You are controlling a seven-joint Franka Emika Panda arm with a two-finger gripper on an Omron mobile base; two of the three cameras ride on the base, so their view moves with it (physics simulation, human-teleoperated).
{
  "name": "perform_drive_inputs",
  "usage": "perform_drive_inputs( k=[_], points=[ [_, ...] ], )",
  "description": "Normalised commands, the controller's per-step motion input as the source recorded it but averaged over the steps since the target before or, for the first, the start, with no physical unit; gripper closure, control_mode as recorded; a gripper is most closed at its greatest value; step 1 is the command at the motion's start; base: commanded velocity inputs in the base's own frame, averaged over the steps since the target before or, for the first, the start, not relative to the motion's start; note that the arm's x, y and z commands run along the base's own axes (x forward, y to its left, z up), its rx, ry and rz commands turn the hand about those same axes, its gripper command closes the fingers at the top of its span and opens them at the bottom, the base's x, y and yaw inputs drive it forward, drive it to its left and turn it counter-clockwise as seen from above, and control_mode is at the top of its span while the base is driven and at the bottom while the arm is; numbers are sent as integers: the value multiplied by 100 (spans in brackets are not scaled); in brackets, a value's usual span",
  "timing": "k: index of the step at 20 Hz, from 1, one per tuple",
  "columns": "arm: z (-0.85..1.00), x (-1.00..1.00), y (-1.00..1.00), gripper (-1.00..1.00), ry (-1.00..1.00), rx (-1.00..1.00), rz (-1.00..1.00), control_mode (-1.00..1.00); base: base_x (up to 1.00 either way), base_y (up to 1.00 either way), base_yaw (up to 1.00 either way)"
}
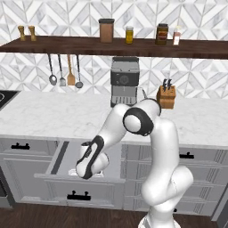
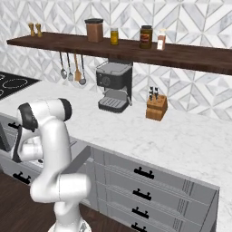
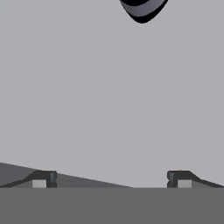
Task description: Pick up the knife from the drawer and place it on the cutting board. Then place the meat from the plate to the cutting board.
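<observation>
Gripper [image 3: 111, 179]: finger tips spread wide apart, nothing between them, pointed down at the flat pale grey floor of the drawer [image 1: 60, 156]; in the left base view the hand is lowered into the pulled-out drawer, whose front panel carries a small black bar handle [image 1: 78, 196] below the hand. Knife [image 3: 142, 10]: a rounded black-edged end with a pale silvery centre lies on the drawer floor well ahead of the finger tips, at the top edge of the hand view, apart from them; whether this end is handle or blade cannot be told. Desk [image 1: 53, 113]: white marble top, above and beyond the gripper. Coffee machine [image 1: 124, 85]: dark grey, standing on the desk behind the arm's elbow. Knife block [image 1: 166, 95]: tan wood, black handles upright, just beside the machine. Utensils [image 1: 65, 71]: four, hanging on the tiled wall beyond the gripper. Shelf [image 1: 111, 44]: dark wood, farthest up, bearing jars and bottles.
</observation>
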Motion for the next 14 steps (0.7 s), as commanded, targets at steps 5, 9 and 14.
perform_drive_inputs(
  k=[5,9,14],
  points=[
    [27,-24,25,-100,0,0,0,-100,0,0,0],
    [30,-30,19,-100,-3,0,-1,-100,0,0,0],
    [18,-25,7,-100,0,6,-2,-100,0,0,0]
  ],
)
